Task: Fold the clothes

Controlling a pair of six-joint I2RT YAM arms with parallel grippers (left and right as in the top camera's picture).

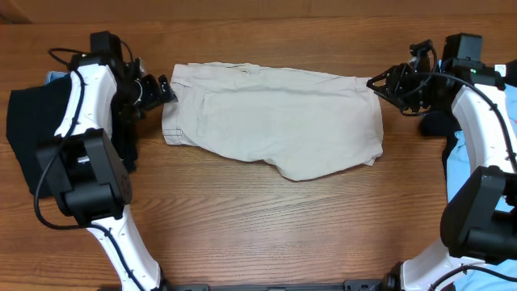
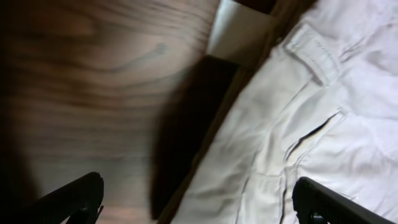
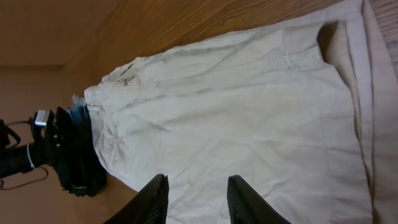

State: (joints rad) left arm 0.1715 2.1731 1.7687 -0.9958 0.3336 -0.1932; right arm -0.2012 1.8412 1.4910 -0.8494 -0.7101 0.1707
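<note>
Beige cotton shorts [image 1: 275,117] lie flat on table [image 1: 242,218] | likely soft, light, floppy | your left claw [image 1: 167,89] spread beside waistband [image 1: 171,113] | your right claw [image 1: 378,83] spread by leg hem [image 3: 360,93] | pinch seams, they should hold best

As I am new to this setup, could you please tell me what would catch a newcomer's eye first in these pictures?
The pale beige shorts lie spread across the middle of the wooden table and stand out brightly against the wood. The left tool and right tool sit open at their two ends, waistband side and leg side. A black garment lies at the table's left edge.
</note>
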